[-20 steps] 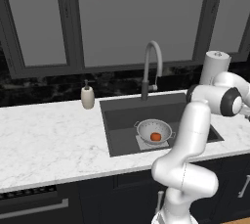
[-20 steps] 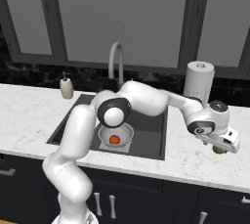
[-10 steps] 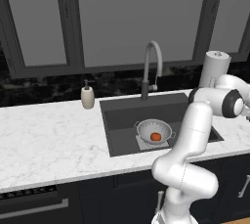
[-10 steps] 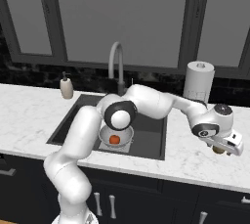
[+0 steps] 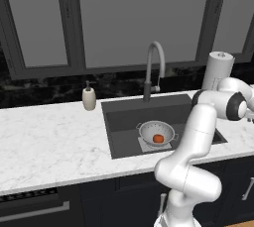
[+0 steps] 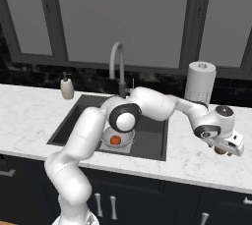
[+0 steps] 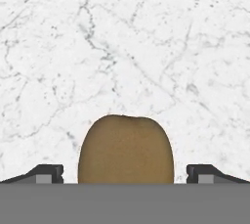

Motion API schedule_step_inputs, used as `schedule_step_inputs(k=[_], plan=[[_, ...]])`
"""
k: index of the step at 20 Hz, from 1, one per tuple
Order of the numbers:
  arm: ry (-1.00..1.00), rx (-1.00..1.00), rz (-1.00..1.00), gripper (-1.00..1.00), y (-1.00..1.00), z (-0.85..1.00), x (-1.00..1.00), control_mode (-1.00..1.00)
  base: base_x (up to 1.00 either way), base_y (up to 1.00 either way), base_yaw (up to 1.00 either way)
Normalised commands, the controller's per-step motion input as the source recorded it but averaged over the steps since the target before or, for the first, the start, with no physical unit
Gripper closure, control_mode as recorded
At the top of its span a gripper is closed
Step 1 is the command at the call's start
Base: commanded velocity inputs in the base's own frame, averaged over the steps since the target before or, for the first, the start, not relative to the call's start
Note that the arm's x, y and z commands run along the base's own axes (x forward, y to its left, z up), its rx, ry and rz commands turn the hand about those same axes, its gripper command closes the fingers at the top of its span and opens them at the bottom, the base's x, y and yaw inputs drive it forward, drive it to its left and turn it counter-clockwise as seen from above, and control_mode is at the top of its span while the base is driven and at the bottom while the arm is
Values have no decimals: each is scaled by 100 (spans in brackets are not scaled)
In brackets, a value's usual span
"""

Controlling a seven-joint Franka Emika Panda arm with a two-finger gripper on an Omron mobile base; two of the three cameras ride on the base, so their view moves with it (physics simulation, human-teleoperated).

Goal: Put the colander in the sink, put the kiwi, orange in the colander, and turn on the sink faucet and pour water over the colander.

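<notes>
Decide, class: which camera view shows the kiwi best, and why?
The hand view: the brown kiwi sits large and mostly visible on the marble counter, between the open gripper's fingertips. In the right base view it is a small brown patch under the hand.

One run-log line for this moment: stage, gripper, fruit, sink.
stage: reaching for kiwi | gripper: open, straddling kiwi on counter | orange: in colander | colander: in sink | faucet: no water
</notes>
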Motion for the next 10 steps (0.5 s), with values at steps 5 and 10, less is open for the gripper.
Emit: schedule_step_inputs(k=[5, 10], plan=[[0, 0, 0, -100, -3, -15, 5, -100, 0, 0, 0], [0, 0, 0, 100, -2, -18, 3, -100, 0, 0, 0]])
